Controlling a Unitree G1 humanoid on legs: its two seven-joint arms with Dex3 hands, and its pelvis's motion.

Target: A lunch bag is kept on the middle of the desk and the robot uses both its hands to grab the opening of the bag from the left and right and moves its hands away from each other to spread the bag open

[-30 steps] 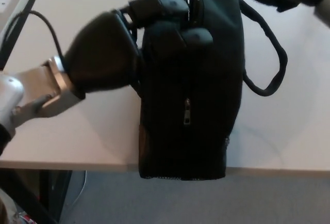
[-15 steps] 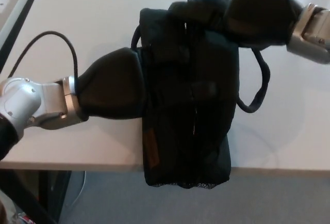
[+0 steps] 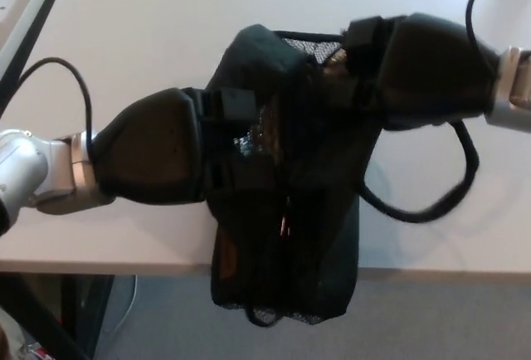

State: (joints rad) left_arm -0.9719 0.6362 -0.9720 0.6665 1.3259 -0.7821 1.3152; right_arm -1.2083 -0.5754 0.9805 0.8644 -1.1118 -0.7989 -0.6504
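Fingers of my left hand are clamped on the left edge of the lunch bag opening; fingers of my right hand are clamped on the right edge. Both sets of fingertips disappear into the black fabric, so individual finger positions cannot be told apart from the bag.

Head view:
- Left hand enters from picture left, its silver wrist over the desk near the front edge. It contacts the bag's left side at mid-height.
- Right hand enters from the upper right and contacts the bag's upper right corner.
- Lunch bag sits in the middle of the desk, between my two hands. Its lower end hangs past the desk's front edge, over the grey floor.
- Opening is parted between the hands: mesh lining shows along the top rim, and shiny silver lining is visible inside.
- Bag's carry strap loops out to the right, lying on the desk below my right hand.
- Black cable arcs above my left wrist.
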